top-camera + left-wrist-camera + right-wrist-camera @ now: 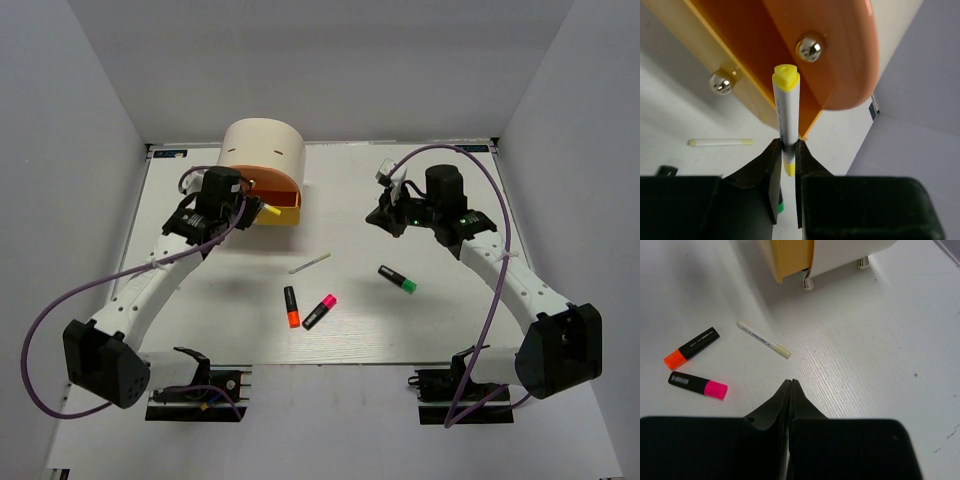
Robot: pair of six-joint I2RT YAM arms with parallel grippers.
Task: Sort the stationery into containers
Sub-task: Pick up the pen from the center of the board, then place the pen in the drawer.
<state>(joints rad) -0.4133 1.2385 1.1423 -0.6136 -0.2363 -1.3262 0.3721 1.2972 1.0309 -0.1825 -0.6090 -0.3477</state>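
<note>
The left claw point(786, 149) is clamped tight on a yellow-capped pen point(785, 112). It grips low on the barrel, so the capped end sticks out towards the cream cabinet point(262, 148) at the far left of the table point(360, 335). The cap sits right up by the fronts of the orange drawer point(840, 55) and the yellow drawer point(285, 214) beneath it, so I'd judge this to be the delivery step for one pen. I cannot tell whether the tip is over an open compartment. The next move calls for getting it above a drawer's opening before letting go.

The right claw point(791, 386) hangs over the right side, pinched fully together with nothing in it. Mid-table lie a second pen point(310, 263), an orange highlighter point(291, 306), a pink highlighter point(320, 311) and, further right, a green highlighter point(398, 279), none of them sorted yet.
</note>
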